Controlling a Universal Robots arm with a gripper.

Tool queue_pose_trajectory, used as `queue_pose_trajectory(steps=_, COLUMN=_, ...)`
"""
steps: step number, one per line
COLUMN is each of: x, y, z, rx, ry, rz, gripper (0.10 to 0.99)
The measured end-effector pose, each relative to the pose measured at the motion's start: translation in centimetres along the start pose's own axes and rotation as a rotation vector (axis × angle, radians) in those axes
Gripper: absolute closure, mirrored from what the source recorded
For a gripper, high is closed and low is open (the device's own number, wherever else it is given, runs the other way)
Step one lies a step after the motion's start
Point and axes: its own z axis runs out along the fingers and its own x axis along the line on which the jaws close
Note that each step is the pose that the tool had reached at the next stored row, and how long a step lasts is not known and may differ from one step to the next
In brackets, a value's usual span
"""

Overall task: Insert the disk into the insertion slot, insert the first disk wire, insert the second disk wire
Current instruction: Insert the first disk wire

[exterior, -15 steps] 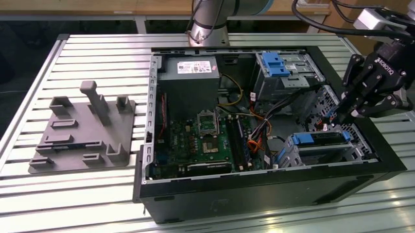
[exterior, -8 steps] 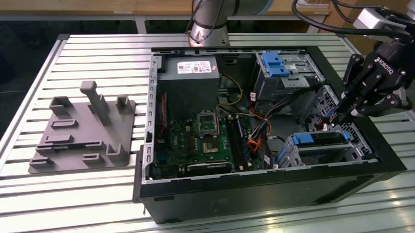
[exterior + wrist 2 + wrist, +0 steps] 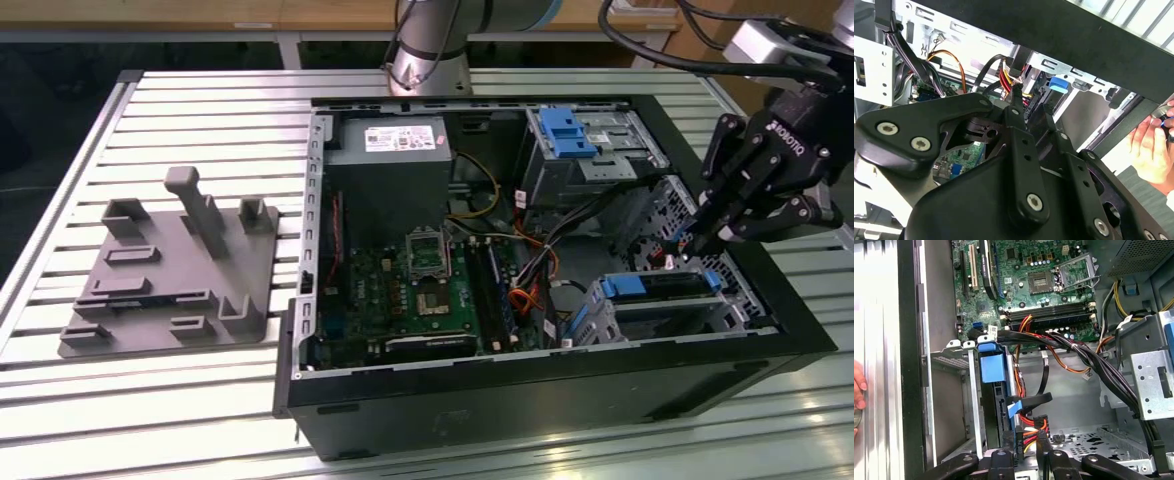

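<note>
Disk wire plug (image 3: 1026, 436), black with red and yellow leads, sits pinched in the gripper (image 3: 694, 250), jaws closed on it. Just below lies the disk (image 3: 658, 285), seated in the insertion slot (image 3: 667, 312) at the computer case (image 3: 534, 385) corner nearest the exterior camera, on that view's right. Disk's long axis runs from its blue handle (image 3: 991, 367) toward the gripper, which hangs over the handle-free end; contact cannot be told.

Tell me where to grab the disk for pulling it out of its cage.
Probably the blue end handle of the disk: it sticks out of the insertion slot's open end, facing the motherboard. Come in from that side, along the disk's length; the perforated walls cover its flat faces, and wires crowd the far end near the gripper.
</note>
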Motion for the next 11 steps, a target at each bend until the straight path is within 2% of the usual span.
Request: queue_pose_trajectory(steps=11, x=0.33, y=-0.21, z=0.06, rx=-0.001, ry=0.0, rz=0.0, gripper=0.769)
